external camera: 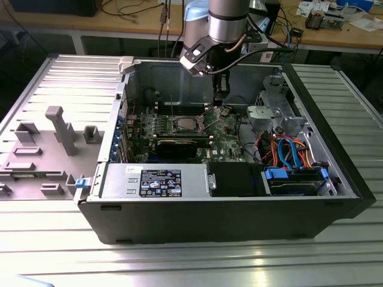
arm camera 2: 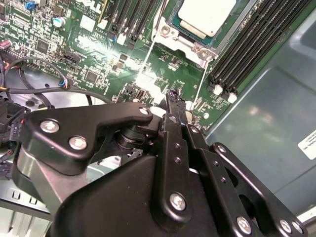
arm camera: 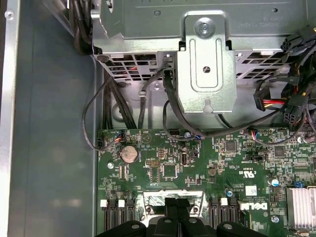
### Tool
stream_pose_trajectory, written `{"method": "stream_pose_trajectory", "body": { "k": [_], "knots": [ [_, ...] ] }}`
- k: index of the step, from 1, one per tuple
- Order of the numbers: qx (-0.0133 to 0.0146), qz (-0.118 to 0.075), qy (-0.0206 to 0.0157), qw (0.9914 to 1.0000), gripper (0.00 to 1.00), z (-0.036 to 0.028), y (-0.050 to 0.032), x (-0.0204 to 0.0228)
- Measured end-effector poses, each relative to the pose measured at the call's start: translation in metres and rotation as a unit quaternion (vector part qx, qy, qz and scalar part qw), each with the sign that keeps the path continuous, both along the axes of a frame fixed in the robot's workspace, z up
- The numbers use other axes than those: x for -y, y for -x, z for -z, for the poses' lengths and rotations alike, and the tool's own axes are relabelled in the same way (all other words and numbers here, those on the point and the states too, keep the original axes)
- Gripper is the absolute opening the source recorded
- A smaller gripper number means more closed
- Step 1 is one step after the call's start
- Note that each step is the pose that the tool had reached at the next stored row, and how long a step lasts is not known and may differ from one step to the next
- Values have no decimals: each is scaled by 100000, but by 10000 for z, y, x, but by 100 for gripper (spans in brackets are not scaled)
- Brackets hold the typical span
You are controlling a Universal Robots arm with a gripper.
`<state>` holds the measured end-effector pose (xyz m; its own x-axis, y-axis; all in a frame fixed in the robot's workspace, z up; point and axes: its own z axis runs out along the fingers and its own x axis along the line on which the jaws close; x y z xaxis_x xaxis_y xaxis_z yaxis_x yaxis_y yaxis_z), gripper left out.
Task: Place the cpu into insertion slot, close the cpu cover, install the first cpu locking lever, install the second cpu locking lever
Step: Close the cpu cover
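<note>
Down inside the open computer case [external camera: 239,209], the gripper [arm camera 2: 173,96] had its two slim black fingers [arm camera 2: 174,148] pressed together with nothing seen between them. The tip was poised over the green motherboard [arm camera 2: 98,44], near the rows of black memory slots [arm camera 2: 247,54]. Just beyond the tip, the cpu [arm camera 2: 206,15], a flat square with a matt silvery top, sat in the insertion slot [arm camera 2: 197,49], whose bright metal rim carried round screw heads. The cpu cover [arm camera 2: 183,33] stood open, tipped up off the chip. The open cover's two thin sides ran from the socket's corners toward the fingers; whether either touched them could not be told. Room around the arm was tight, with the grey sheet-metal case wall [arm camera 2: 266,128] close on one side and a perforated steel drive cage [arm camera: 205,64] with looping black cables [arm camera: 168,108] on another. In the exterior view the case lay on its side on a ribbed aluminium table [external camera: 60,251], its power supply [external camera: 155,179] along the near edge and a blue drive caddy [external camera: 293,179] toward the exterior view's right. Grey blocky fixtures [external camera: 60,128] stood at the exterior view's left, well apart from the case, and a cluttered wooden bench [external camera: 359,36] crossed behind.
</note>
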<state>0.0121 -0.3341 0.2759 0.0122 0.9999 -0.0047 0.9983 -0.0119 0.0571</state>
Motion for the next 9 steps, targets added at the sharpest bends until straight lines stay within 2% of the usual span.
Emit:
{"method": "stream_pose_trajectory", "body": {
  "k": [9],
  "knots": [
    [1, -1, 0, 100000, 11, 0, -24, 0]
  ]
}}
